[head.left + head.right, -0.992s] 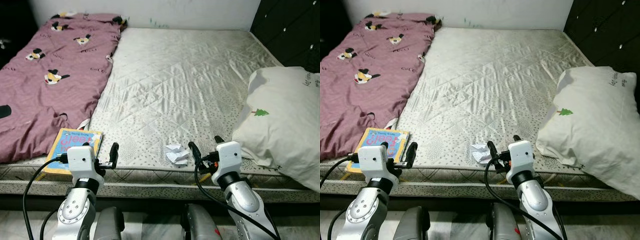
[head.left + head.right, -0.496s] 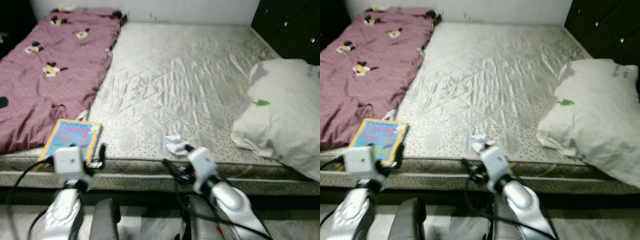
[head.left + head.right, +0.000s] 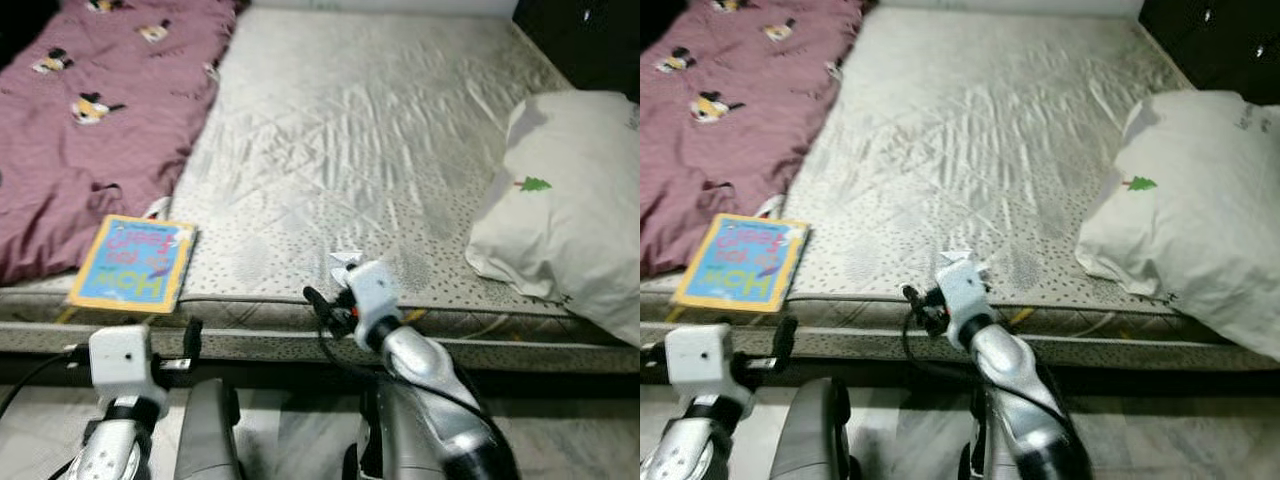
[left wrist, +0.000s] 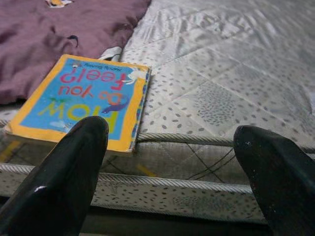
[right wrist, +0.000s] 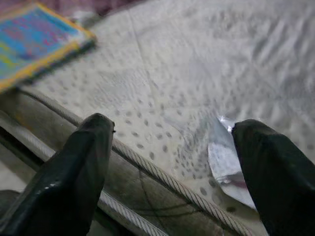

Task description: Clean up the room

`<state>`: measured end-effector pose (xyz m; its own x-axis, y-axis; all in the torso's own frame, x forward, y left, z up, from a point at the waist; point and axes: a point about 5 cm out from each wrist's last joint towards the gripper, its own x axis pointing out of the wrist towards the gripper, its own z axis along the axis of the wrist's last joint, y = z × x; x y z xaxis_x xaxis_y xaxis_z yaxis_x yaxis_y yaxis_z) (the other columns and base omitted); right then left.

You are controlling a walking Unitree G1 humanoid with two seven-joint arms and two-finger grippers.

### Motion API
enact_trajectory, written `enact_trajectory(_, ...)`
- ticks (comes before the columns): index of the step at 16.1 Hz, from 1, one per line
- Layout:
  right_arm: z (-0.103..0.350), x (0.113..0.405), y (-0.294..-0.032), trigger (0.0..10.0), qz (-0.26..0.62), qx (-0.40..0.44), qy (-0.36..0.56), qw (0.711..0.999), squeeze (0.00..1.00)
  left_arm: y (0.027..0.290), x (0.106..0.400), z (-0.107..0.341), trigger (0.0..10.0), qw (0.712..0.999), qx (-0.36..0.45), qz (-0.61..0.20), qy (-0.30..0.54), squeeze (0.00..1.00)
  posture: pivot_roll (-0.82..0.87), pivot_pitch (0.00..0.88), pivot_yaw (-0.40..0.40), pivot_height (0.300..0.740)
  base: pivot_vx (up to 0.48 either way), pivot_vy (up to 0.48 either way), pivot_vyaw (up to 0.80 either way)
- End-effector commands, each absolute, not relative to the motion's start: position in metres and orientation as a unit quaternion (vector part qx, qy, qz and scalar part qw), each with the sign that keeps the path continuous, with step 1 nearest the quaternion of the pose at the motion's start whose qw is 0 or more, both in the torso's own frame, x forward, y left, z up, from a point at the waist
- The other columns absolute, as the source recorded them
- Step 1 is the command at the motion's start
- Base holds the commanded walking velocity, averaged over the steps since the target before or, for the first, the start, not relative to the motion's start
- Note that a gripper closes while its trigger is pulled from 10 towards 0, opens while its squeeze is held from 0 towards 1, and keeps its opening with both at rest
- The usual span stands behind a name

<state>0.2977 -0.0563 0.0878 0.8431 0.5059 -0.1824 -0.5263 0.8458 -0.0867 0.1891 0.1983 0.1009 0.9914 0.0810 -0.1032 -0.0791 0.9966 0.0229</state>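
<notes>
A crumpled white paper [image 3: 344, 261] lies on the mattress near its front edge. My right gripper [image 5: 172, 128] is open at that edge, and the paper [image 5: 225, 164] sits just inside one fingertip [image 5: 256, 142]. In the eye views the right wrist [image 3: 372, 290] covers part of the paper. A colourful children's book [image 3: 135, 263] rests flat at the front left of the mattress, beside the blanket. My left gripper [image 4: 172, 132] is open and low, in front of the mattress side, facing the book [image 4: 83, 96] without touching it.
A maroon patterned blanket [image 3: 90, 120] covers the bed's left side. A large white pillow [image 3: 570, 200] lies at the right, overhanging the front edge. The grey quilted mattress [image 3: 350, 130] stretches between them. A dark headboard [image 3: 590, 30] stands at the far right, with pale floor below the bed.
The camera has tipped down and closer to the bed. My right arm swung left and forward to the paper at the mattress edge. My left arm dropped below the edge.
</notes>
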Motion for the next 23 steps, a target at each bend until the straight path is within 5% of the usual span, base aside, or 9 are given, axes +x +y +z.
enact_trajectory(1,0.071,0.300,-0.049,10.0,0.263,-0.079,0.118,0.954,0.00,0.201,0.184,0.111,10.0,0.998,0.031,0.046,0.036,0.00,0.16,0.193,-0.043,0.549,0.000,0.000,0.00)
enact_trajectory(6,0.084,0.332,-0.026,10.0,0.233,-0.069,0.118,0.963,0.00,0.199,0.168,0.115,10.0,0.996,0.046,0.040,0.058,0.00,0.23,0.207,-0.034,0.549,0.000,0.000,0.00)
enact_trajectory(11,0.118,0.364,-0.043,10.0,0.135,-0.044,0.048,0.989,0.00,0.203,0.161,0.123,10.0,0.995,0.065,0.047,0.058,0.00,0.29,0.226,-0.035,0.549,0.000,0.000,0.00)
enact_trajectory(17,0.120,0.374,-0.056,10.0,0.133,-0.062,0.054,0.988,0.00,0.201,0.156,0.126,10.0,0.995,0.067,0.047,0.062,0.00,0.29,0.256,-0.043,0.549,0.000,0.000,0.00)
enact_trajectory(23,0.117,0.369,-0.049,10.0,0.158,-0.081,0.029,0.984,0.00,0.201,0.161,0.126,10.0,0.994,0.070,0.042,0.066,0.00,0.29,0.249,-0.033,0.499,0.000,0.000,0.00)
